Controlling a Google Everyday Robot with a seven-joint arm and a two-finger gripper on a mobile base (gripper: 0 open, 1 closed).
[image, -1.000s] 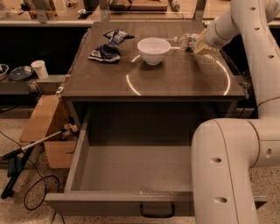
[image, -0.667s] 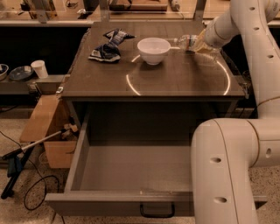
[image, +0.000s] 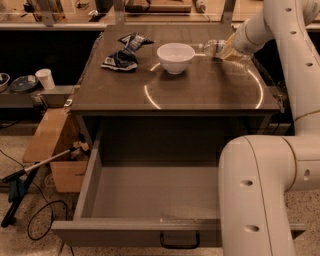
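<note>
- One tool (image: 232, 49) is in view, at the far right of the table (image: 200, 95), reaching in from the right edge.
- It sits at the base end of a clear bottle (image: 214, 48). Whether it is clenched on the bottle or loose about it, I cannot tell.
- The bottle lies on its side, or close to it, with its cap toward a white bowl (image: 175, 56) and just beside the bowl's right rim. Whether cap and rim touch is unclear.
- A dark crumpled bag (image: 121, 54) lies on the far left of the table, well apart from the tool.
- Below the table top a drawer (image: 150, 192) stands pulled out, and the arm (image: 260, 190) rises past its right front corner.
- Handling the bottle well, as I judge it, calls for a hold square across the body rather than near the rounded base. A smooth round plastic wall is apt to roll or slip out of a shallow pinch.
- Any motion should be slow and directed away from the bowl, since the cap is close enough to nudge it.
- A light bottle likely dents under hard pressure, so a moderate squeeze seems wise.
- The right table edge is near, so keeping the bottle low over the top would limit a fall.
</note>
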